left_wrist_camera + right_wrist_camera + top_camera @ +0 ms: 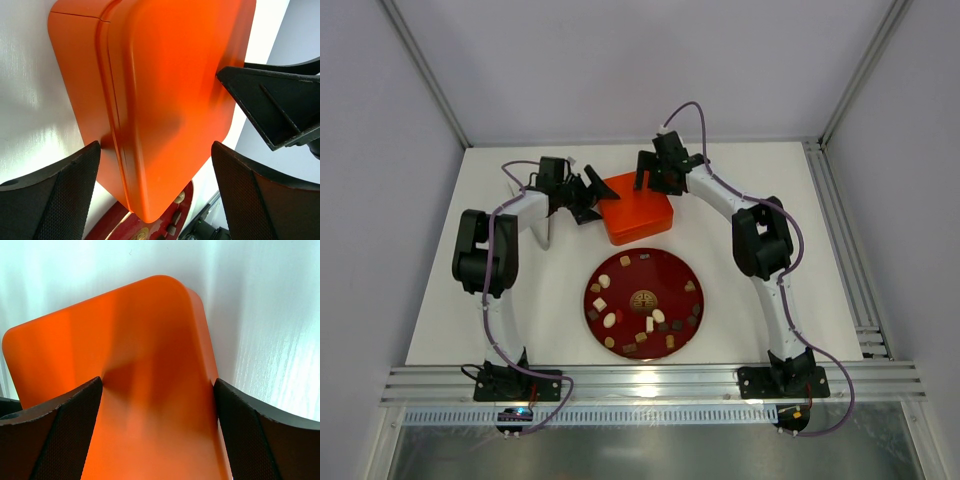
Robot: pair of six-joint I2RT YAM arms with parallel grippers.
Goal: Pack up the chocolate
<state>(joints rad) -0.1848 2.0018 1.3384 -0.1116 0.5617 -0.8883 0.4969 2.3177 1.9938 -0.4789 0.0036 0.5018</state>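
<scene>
Several chocolate pieces (610, 320), dark, tan and cream, lie scattered on a round red plate (672, 270) at the table's middle. A closed orange box (638, 210) sits just beyond the plate. My left gripper (590, 197) is open at the box's left side. In the left wrist view its jaws (156, 150) stand wide either side of the box's near corner (165, 100), with the plate (112, 220) and a few dark pieces (172, 227) below. My right gripper (655, 180) is open at the box's far edge, and its jaws (158, 382) stand wide over the lid (125, 330).
White table with grey walls at the left, right and back. A metal rail (650, 385) runs along the near edge by the arm bases. A finger of the right gripper (280, 105) shows in the left wrist view, close to the box's far side.
</scene>
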